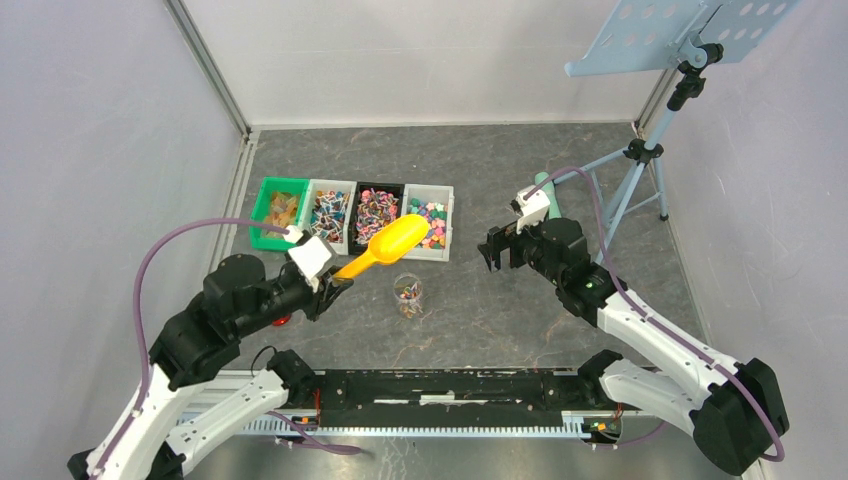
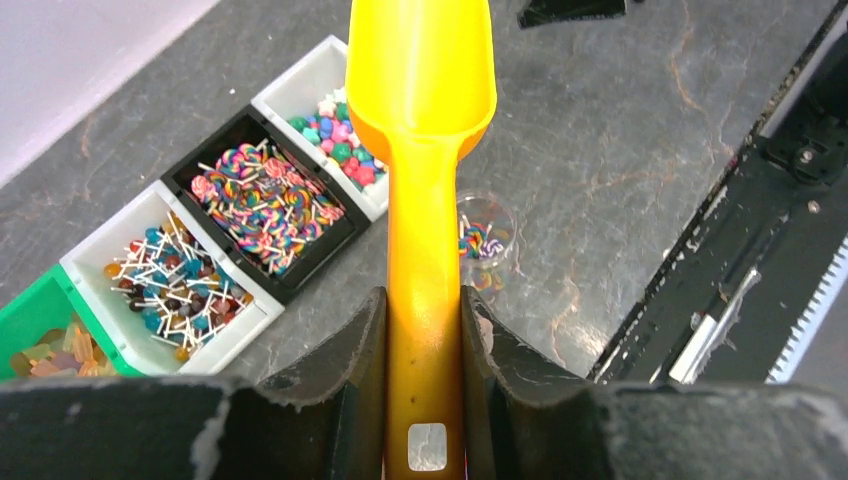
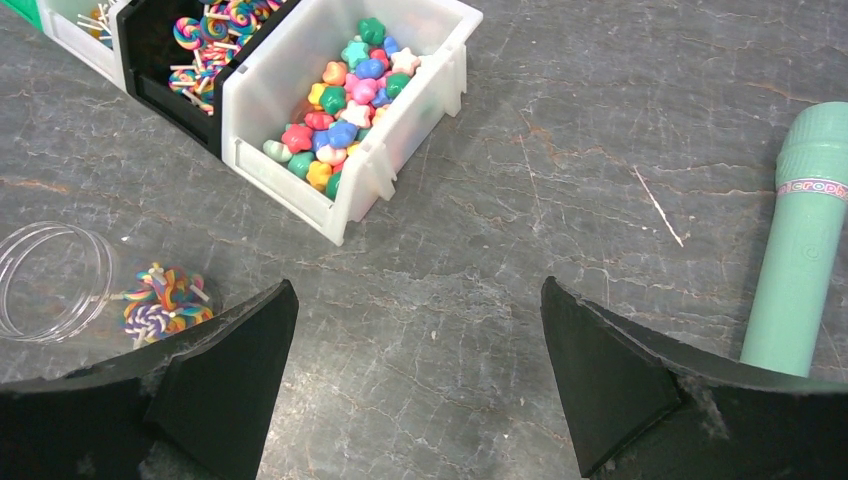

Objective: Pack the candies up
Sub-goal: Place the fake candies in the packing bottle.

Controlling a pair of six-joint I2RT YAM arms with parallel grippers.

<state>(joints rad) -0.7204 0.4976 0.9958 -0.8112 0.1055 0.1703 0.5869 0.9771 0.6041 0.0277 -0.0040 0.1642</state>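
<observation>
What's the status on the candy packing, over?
Left gripper shut on scoop handle. Right gripper open, empty. Candies in bins, a few in jar. Nothing blocking jar.

A grey, marble-veined pattern is seen on the surface (image 3: 560, 200). The scoop (image 2: 420, 70) is coloured orange-yellow. The candies (image 3: 345, 110) are tinted red, blue, green, yellow and pink; rainbow spirals are shown on the lollipops (image 2: 265, 205) in the black bin (image 2: 330, 255).

Black-and-white arms (image 1: 232, 300) (purple cables (image 1: 225, 222)).
</observation>
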